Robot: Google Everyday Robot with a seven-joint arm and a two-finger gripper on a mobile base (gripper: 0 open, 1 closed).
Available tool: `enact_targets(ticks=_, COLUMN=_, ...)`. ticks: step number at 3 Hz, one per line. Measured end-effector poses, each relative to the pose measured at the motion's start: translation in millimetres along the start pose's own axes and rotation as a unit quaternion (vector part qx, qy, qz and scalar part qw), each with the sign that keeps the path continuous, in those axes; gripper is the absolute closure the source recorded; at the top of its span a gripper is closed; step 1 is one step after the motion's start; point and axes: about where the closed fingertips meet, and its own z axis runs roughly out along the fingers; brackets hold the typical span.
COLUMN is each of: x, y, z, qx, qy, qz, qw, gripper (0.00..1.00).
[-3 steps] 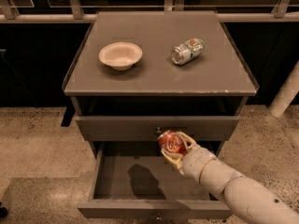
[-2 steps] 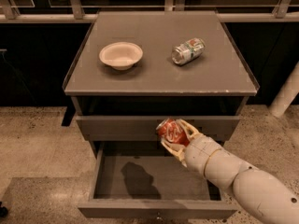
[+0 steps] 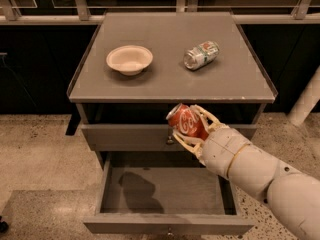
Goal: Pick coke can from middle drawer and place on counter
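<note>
Count: one coke can [image 3: 188, 124], one gripper [image 3: 183, 120], one open drawer, one shut drawer front, one bowl, one second can. The coke can is off the drawer floor, in the air, clamped between the gripper's fingers [image 3: 205, 116], one above it and one below. It's tilted, silver top pointing up-left, red side with white script facing the camera. It sits in front of the gap under the counter [image 3: 165, 81] edge, level with the shut upper drawer front [image 3: 125, 136] and below the counter top. The can and fingers leave that front's knob in view. The arm [image 3: 260, 169] comes in from the lower right and crosses over the right rear corner of the middle drawer [image 3: 170, 194]. That drawer is pulled fully out, and nothing shows on its grey floor but a shadow left of centre. On the counter, the pale bowl [image 3: 129, 59] stands upright left of centre and the green-and-white can [image 3: 201, 55] lies on its side right of centre, the two well apart. Bare counter runs between them, along the front edge directly above the held can, and across the whole back strip. The counter's thin front rim overhangs the drawer fronts, just above the gripper. Around it there is speckled floor [image 3: 40, 149] to the left and front, a white post [image 3: 306, 101] near the right side, and a rail [image 3: 160, 19] with dark glass just behind the back edge.
</note>
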Motion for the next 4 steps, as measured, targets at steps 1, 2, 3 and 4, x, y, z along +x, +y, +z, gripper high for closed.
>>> enact_targets(ticks=1, x=-4.4, y=-0.2, z=-0.5, qx=0.001, qy=-0.003, qz=-0.002, qw=1.0, gripper=1.0)
enact_targets(ticks=2, x=-13.8, y=-9.1, z=-1.4, qx=0.006, qy=-0.001, qz=-0.01, qw=0.9999, gripper=1.0)
enact_targets(ticks=3, x=-32.4, y=-35.7, z=-3.1, qx=0.021, qy=-0.009, qz=-0.036, qw=0.9991, gripper=1.0)
enact_targets(ticks=4, x=-41.0, y=-67.1, z=-0.9, qx=0.039, qy=-0.013, qz=-0.052, qw=0.9978, gripper=1.0)
